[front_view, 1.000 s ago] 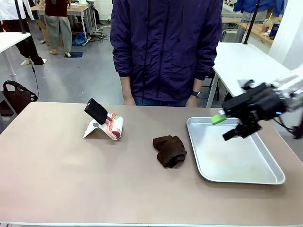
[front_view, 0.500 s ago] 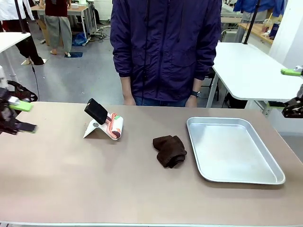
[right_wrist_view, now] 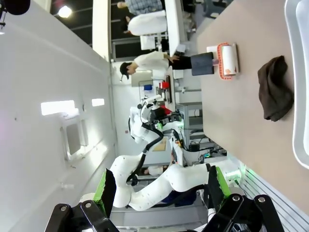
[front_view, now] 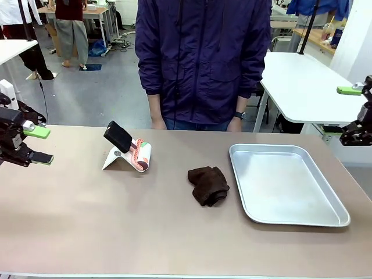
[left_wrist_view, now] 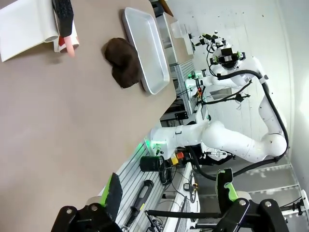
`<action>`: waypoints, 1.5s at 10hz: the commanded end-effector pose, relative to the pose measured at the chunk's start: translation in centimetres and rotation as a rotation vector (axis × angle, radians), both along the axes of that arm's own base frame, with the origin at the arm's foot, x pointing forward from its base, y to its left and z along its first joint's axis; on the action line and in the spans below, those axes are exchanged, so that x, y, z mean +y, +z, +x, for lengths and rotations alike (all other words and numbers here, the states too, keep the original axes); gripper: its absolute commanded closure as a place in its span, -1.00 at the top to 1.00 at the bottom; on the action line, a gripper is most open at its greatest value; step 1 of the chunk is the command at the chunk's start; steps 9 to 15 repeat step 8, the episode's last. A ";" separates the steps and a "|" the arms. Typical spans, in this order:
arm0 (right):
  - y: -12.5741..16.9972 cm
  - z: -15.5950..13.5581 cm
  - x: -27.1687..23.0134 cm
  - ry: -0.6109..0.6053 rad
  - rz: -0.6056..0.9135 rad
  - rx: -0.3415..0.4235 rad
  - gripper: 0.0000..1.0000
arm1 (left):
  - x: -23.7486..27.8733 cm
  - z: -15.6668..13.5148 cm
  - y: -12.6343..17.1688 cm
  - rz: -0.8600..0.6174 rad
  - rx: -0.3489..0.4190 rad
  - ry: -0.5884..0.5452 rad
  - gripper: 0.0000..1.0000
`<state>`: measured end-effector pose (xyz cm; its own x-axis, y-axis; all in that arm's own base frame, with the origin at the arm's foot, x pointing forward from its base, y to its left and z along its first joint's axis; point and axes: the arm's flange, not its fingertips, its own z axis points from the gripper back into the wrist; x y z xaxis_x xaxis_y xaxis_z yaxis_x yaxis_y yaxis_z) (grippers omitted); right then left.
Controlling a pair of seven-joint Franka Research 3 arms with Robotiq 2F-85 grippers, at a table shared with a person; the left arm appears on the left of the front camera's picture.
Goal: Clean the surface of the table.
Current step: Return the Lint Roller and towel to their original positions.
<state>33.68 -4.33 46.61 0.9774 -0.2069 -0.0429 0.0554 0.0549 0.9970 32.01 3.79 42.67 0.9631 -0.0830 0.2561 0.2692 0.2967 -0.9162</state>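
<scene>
Table, front view: wide taupe-brown top with a thin pale edge, running across the whole lower picture; smooth and matte.
On it, front view: a lint roller with a black handle on a white folded card at left of centre; a crumpled dark brown cloth in the middle; a shiny metal tray just right of the cloth, apart from it.
Left gripper, front view: at the left edge, over the table's left end, green pads spread apart, one above the other, holding nothing.
Right gripper, front view: at the right edge, beyond the table's right end and above the tray's level; one green pad points left; spread wide, holding nothing.
Person, front view: stands at the far side in a dark purple jacket, arms down.
Left wrist view: fingers spread wide with nothing between them; the table fills the upper left, with roller, cloth and tray near the top; the right arm shows beyond the table edge.
Right wrist view: fingers spread wide, empty; the table runs down the right side with roller, cloth and tray rim; the left arm shows farther off.
</scene>
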 end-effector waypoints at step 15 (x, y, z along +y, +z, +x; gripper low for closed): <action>0.3 -0.5 -0.6 0.002 0.000 0.007 1.00 | 0.1 -0.3 0.3 -0.001 -0.014 -0.017 1.00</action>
